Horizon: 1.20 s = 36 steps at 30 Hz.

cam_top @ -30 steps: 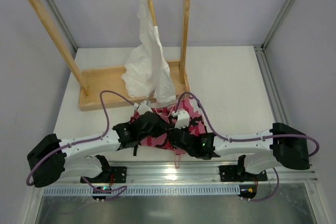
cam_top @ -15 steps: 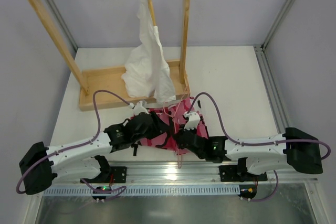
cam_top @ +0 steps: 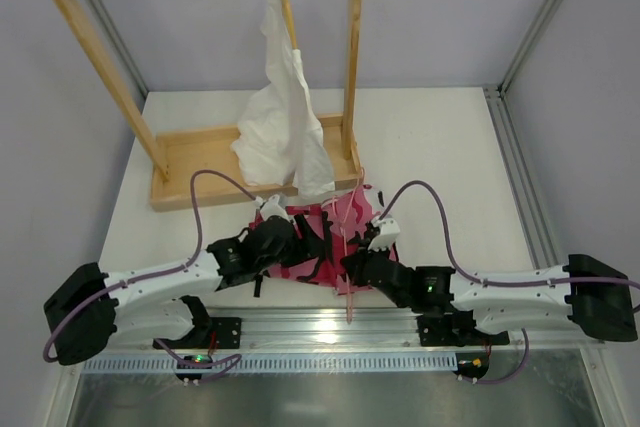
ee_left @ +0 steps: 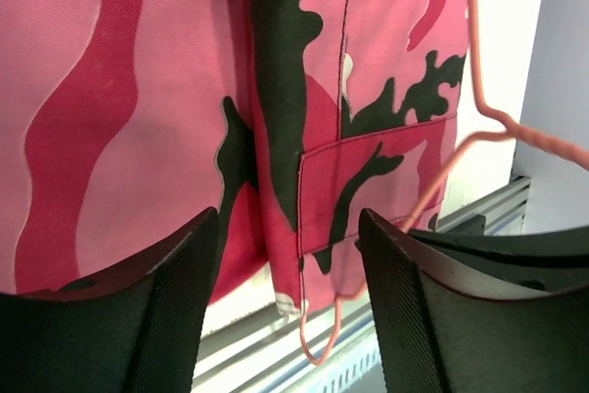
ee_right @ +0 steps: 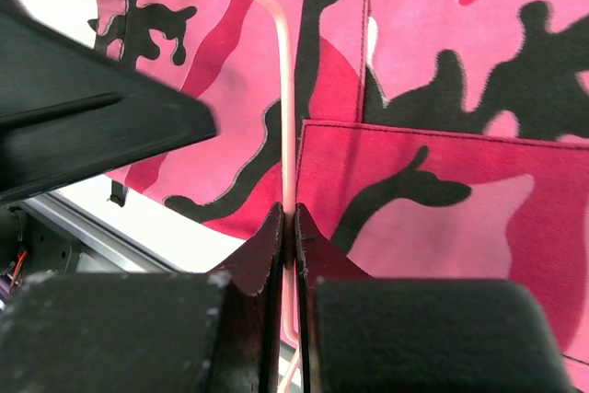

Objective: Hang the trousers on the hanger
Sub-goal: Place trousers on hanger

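Presently working on the trousers (cam_top: 320, 217), spread print-side up on the table (cam_top: 440, 147) just in front of the wooden rack (cam_top: 200, 162), on the arms' side of its base. Seeing the hanger (ee_right: 287, 117) laid across them, with a narrow closed corner pointing away from the rack, out past the cloth's near edge. Pinching one straight run of that thin pink wire with the right gripper (ee_right: 287, 213), jaws pressed together on it. Hovering low over a pocket seam with the left gripper (ee_left: 285, 227), fingers spread and gripping nothing.

Judging this to be the threading step, not yet done: no cloth through the triangle. Raise the wire only slightly from the pinch, firmly enough to stop it rolling between the pads. Bring the spread fingers down on a cloth edge or hem, not the flat middle, and gather every layer before pulling. Draw the cloth through slowly, away from the pocket flap, to avoid snagging. Steer clear of the white garment (cam_top: 280, 117) hanging on the rack.
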Available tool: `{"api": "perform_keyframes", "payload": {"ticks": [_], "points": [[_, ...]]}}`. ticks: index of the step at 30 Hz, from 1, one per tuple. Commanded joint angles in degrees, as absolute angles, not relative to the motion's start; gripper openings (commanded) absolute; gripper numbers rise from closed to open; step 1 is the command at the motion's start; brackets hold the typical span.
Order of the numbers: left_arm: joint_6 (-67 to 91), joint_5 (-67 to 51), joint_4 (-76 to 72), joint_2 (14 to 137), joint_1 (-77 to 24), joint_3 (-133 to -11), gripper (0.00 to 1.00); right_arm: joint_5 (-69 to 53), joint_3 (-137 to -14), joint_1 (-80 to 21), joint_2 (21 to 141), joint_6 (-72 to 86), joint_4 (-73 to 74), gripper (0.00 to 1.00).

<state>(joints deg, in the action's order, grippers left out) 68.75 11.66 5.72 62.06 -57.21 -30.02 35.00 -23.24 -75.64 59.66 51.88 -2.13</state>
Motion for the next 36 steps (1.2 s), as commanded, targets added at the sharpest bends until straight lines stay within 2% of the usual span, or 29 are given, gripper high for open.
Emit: {"api": "perform_keyframes", "payload": {"ticks": [1,8,14,18,22,25,26,27,28,29,32,34,36], "points": [[63.82,8.35,-3.77,66.51,-56.51,-30.75,0.64,37.62,-20.92,-75.5,56.96,53.26,-3.78,0.04],[61.88,6.07,-5.01,74.52,-54.58,-34.45,0.67,36.13,-17.67,-74.97,53.97,52.91,-6.49,0.04],[62.32,2.03,-12.47,77.51,-53.18,-32.78,0.69,35.07,-14.86,-74.09,49.75,52.38,-7.82,0.04],[62.93,0.18,-15.55,80.32,-52.91,-33.22,0.69,34.28,-14.06,-73.57,48.78,52.3,-8.17,0.04],[62.76,0.0,-12.49,83.75,-52.82,-36.03,0.66,32.96,-12.66,-73.21,47.47,53.26,-8.79,0.04],[63.54,-2.02,-11.43,86.21,-52.82,-36.82,0.56,32.52,-12.22,-72.86,45.36,53.96,-7.04,0.04],[63.89,-2.11,-12.03,86.48,-52.82,-36.83,0.47,32.95,-12.22,-72.95,44.74,54.83,-4.86,0.05],[64.16,-2.28,-12.48,86.75,-52.82,-36.57,0.41,33.22,-12.22,-72.86,43.95,55.37,-3.62,0.09],[64.51,-2.37,-12.83,86.84,-52.82,-36.3,0.35,33.57,-12.13,-72.86,42.64,56.42,-2.3,0.16],[64.6,-2.37,-13.27,86.92,-52.82,-36.12,0.23,33.92,-12.13,-72.95,41.84,56.86,-0.37,0.2],[64.86,-2.99,-14.32,87.36,-52.91,-36.12,0.07,35.68,-12.22,-72.95,39.12,57.74,5.16,0.36],[65.04,-3.95,-15.64,87.71,-52.82,-36.21,0.02,37.17,-13.09,-72.86,38.41,57.66,7.02,0.37],[65.39,-4.83,-16.52,88.42,-52.82,-36.47,0.0,38.23,-14.06,-72.95,38.14,57.48,9.4,0.4]]}}
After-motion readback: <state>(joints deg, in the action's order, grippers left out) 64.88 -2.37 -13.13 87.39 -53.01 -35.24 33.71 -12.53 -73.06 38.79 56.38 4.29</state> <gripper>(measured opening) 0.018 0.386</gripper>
